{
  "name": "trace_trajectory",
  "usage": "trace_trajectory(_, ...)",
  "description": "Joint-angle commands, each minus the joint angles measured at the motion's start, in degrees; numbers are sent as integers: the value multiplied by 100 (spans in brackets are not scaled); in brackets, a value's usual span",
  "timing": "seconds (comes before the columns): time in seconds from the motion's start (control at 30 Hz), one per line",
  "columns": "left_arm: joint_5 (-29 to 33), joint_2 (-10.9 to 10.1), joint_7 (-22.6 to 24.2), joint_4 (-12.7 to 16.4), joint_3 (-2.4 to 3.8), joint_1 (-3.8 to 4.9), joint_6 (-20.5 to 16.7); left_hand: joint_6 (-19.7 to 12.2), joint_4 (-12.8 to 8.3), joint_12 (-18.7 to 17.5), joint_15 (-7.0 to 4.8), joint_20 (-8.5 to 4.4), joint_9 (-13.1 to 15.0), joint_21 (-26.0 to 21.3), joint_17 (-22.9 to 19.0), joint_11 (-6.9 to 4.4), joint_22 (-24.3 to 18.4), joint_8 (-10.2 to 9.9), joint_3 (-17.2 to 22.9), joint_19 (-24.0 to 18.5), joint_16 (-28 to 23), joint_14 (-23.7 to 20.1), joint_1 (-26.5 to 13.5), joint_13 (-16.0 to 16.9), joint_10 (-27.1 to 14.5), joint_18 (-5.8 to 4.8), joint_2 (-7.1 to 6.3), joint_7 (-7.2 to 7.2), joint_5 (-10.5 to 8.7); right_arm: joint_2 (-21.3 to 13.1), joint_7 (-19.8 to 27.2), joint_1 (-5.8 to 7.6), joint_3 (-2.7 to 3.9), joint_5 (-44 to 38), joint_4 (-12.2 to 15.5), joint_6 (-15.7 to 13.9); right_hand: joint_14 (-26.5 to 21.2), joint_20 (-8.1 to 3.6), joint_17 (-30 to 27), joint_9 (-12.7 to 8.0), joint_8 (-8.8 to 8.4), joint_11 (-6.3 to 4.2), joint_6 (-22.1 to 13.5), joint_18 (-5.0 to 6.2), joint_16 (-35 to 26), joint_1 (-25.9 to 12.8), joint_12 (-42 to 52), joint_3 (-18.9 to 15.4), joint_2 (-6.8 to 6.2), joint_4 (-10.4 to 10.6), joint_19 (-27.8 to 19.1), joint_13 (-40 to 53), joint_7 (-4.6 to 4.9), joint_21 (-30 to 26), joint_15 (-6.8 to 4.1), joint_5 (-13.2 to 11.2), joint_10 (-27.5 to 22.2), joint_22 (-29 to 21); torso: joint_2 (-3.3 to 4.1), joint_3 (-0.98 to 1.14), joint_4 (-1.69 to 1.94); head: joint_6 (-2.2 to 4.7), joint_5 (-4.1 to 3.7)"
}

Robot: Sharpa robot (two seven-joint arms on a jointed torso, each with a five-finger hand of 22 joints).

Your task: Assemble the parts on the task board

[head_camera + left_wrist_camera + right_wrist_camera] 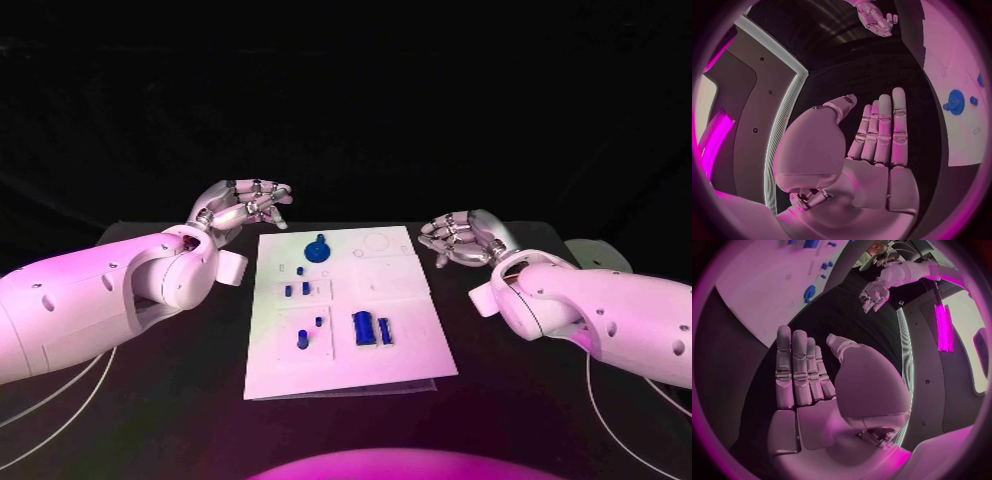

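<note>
The white task board (pixel 346 372) lies in the middle of the black table. A round blue part (pixel 319 249) sits near its far edge, small blue parts (pixel 296 290) lie at its left middle, and two longer blue blocks (pixel 372 328) rest lower down. My left hand (pixel 242 205) hovers off the board's far left corner, fingers bent and close together, holding nothing (pixel 876 135). My right hand (pixel 459 238) hangs off the far right corner, half open and empty (pixel 804 375). Each wrist view shows the other hand (pixel 876 20) (pixel 874 292) and the round part (pixel 954 101) (pixel 809 293).
Black table surface surrounds the board on all sides (pixel 173 380). Thin white cables (pixel 58 395) trail along the table under both arms. A dark curtain closes off the back.
</note>
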Motion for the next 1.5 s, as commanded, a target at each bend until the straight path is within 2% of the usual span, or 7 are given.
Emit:
trace_trajectory(0.03,708,181,473,-265,10,-56,-277,-139,111,-251,197,225,-66,-945,-466,104,-614,-61,-98,-352,-1105,-328,126,-230,-91,-12,21,-48,-15,211,627,75,18,1740,-384,919,-642,193,-468,-162,-154,158,-92,23,-919,70,-545,96,-2,44,-443,-816,56,-672,234,-28,-43,-646,-133,-36,17,99,23)
trace_trajectory(0.4,1038,611,708,-716,20,-203,-387,-389,275,-1142,627,714,-370,-3029,-1170,257,-2086,-367,-509,-1046,-3373,-982,371,-460,-442,-153,133,-100,-3,735,875,150,46,2329,-1203,1423,-741,555,-1693,-662,-631,341,158,76,-2629,133,-1411,49,131,-178,-795,-3118,157,-1136,517,-31,268,-2737,-239,-2,68,147,63)
trace_trajectory(0.43,810,580,439,-692,12,-198,-269,-4899,-651,-1821,-444,-954,-1721,-3480,-2065,-803,-2748,-1585,-2739,-5434,-5048,-5183,-2019,-820,-5586,-1021,1115,-1122,-1197,711,582,149,43,1997,-1165,1033,-6349,-784,-3986,-2937,-1876,-572,-4658,-976,-3858,-2198,-2101,-2564,1008,-1273,-6320,-4295,-994,-1494,-199,-721,-1499,-5476,-199,-25,59,135,45)
trace_trajectory(0.5,808,579,439,-678,15,-201,-292,-4899,-651,-1821,-444,-954,-1721,-3480,-2065,-803,-2748,-1585,-2739,-5434,-5048,-5183,-2161,-820,-5586,-1021,1115,-1122,-1197,708,595,141,52,2008,-1146,1010,-6349,-784,-3986,-2937,-1876,-572,-4658,-976,-3858,-2343,-2101,-2564,1008,-1273,-6320,-4295,-994,-1494,-199,-721,-5556,-5476,-198,-22,62,146,44)
trace_trajectory(0.7,775,564,434,-435,58,-266,-684,-4899,-651,-1821,-444,-954,-1721,-3480,-2065,-803,-2748,-1585,-2739,-5434,-5048,-5183,-3347,-820,-5586,-1021,1115,-1122,-1197,655,832,9,200,2193,-813,618,-6349,-784,-3986,-2937,-1876,-572,-4658,-976,-3858,-3522,-2101,-2564,1008,-1273,-6320,-4295,-994,-1494,-199,-721,-5556,-5476,-181,27,103,342,35)
trace_trajectory(0.73,766,560,433,-371,69,-283,-787,-4899,-651,-1821,-444,-954,-1721,-3480,-2065,-803,-2748,-1585,-2739,-5434,-5048,-5183,-7469,-820,-5586,-1021,1115,-1122,-1197,641,894,-26,239,2242,-726,515,-6349,-784,-3986,-2937,-1876,-572,-4658,-976,-3858,-7584,-2101,-2564,1008,-1273,-6320,-4295,-994,-1494,-199,-721,-5556,-5476,-177,40,114,394,32)
trace_trajectory(1.5,583,474,408,985,309,-645,-2970,-4899,-651,-1821,-444,-954,-1721,-3480,-2065,-803,-2748,-1585,-2739,-5434,-5048,-5183,-7469,-820,-5586,-1021,1115,-1122,-1197,441,1779,-522,793,2936,516,-952,-6349,-784,-3986,-2937,-1876,-572,-4658,-976,-3858,-7584,-2101,-2564,1008,-1273,-6320,-4295,-994,-1494,-199,-721,-5556,-5476,-121,203,251,1051,-1)
